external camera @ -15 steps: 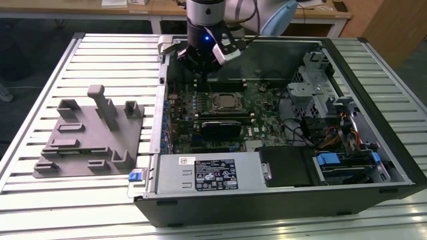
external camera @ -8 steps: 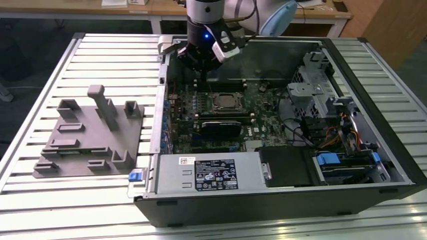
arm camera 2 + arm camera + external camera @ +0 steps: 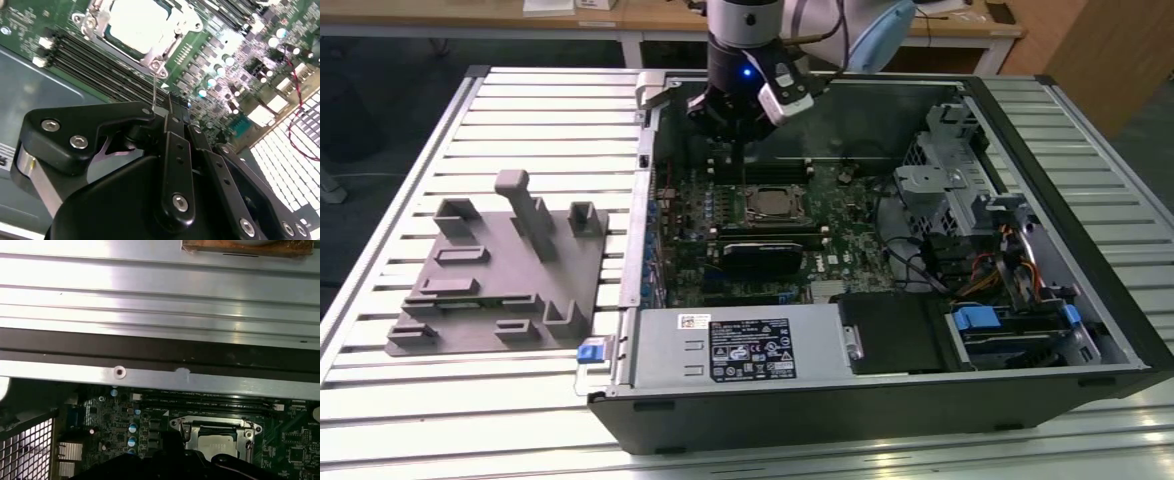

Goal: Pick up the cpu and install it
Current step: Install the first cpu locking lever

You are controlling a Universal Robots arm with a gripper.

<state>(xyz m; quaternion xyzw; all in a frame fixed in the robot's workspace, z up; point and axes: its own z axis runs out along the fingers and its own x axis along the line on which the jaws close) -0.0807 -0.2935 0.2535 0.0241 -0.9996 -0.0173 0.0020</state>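
The cpu [image 3: 774, 204] lies flat in the motherboard's socket, its silvery top showing inside the metal frame. Both wrist views show the cpu [image 3: 136, 24] [image 3: 217, 443] seated there too. My gripper [image 3: 727, 145] hangs over the memory slots just behind the socket, inside the open computer case [image 3: 1014, 300]. In the second wrist view the gripper [image 3: 172, 102] has its black fingers drawn together with nothing visible between them. A thin socket lever wire [image 3: 157, 84] stands up right beside the tips.
A grey fixture [image 3: 500, 270] with upright posts lies on the slatted table at the exterior view's left. A silver box with a white label [image 3: 740, 345] fills the case's front. Drive cages and cables [image 3: 987, 250] crowd the exterior view's right.
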